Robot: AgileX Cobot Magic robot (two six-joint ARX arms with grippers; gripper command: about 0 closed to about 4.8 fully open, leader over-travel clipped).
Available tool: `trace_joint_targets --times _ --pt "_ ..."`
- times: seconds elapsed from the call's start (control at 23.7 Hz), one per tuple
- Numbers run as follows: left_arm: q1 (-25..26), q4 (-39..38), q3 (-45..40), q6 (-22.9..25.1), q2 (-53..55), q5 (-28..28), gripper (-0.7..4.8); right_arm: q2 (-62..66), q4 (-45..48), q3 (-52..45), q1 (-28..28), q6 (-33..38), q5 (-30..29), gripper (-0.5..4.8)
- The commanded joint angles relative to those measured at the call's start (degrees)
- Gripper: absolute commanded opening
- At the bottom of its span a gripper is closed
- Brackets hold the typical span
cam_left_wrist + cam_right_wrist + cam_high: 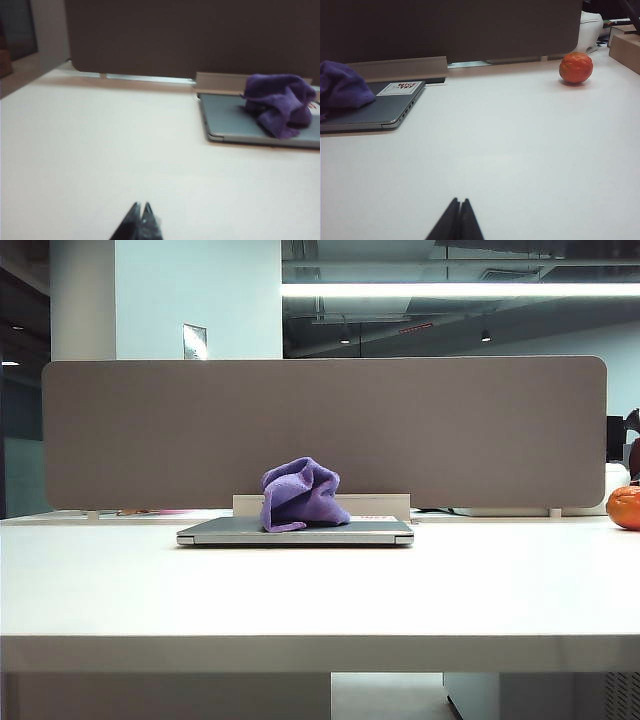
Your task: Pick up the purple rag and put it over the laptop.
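Left gripper [141,212]: jaws together, nothing held; well above the bare table [320,590], well short of the laptop [296,531] and off its left end.
Right gripper [459,207]: jaws together, empty; also well short of the laptop, off its right end.
Purple rag [301,494]: bunched in a crumpled heap on the laptop lid, near the middle; one fold drapes to the front edge. Not spread flat.
Laptop: closed, flat on the table, just in front of a white bar [380,506] and the grey divider panel [320,430].
Orange fruit [576,67]: far to the right of the laptop, clear of the work.
Step in hand: judged placement done, both arms standing clear of the laptop.
Next move: likely none; if fuller cover is wanted, a gripper must open, pinch a rag edge and draw it along the lid.
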Motion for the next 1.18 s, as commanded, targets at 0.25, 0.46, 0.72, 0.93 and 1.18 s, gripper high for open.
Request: trace_joint_targets --times 0.25,0.46,0.72,0.93,1.18 --pt "0.0 -0.5 0.17 -0.35 -0.02 1.29 -0.06 -0.11 0.59 -0.2 0.02 -0.17 0.11 0.22" --pt "0.0 -0.5 0.17 -0.2 -0.02 1.25 -0.06 -0.11 0.59 -0.2 0.02 -0.17 0.09 0.22" --pt "0.0 -0.5 0.17 -0.22 -0.02 1.25 -0.06 -0.11 0.59 -0.2 0.02 -0.17 0.11 0.22" --pt "0.0 -0.5 0.17 -0.22 -0.02 1.25 -0.06 -0.11 0.59 -0.2 0.02 -0.17 0.09 0.22" --pt "0.0 -0.5 0.17 -0.22 -0.02 1.25 -0.06 -0.11 0.59 -0.2 0.02 -0.17 0.11 0.22"
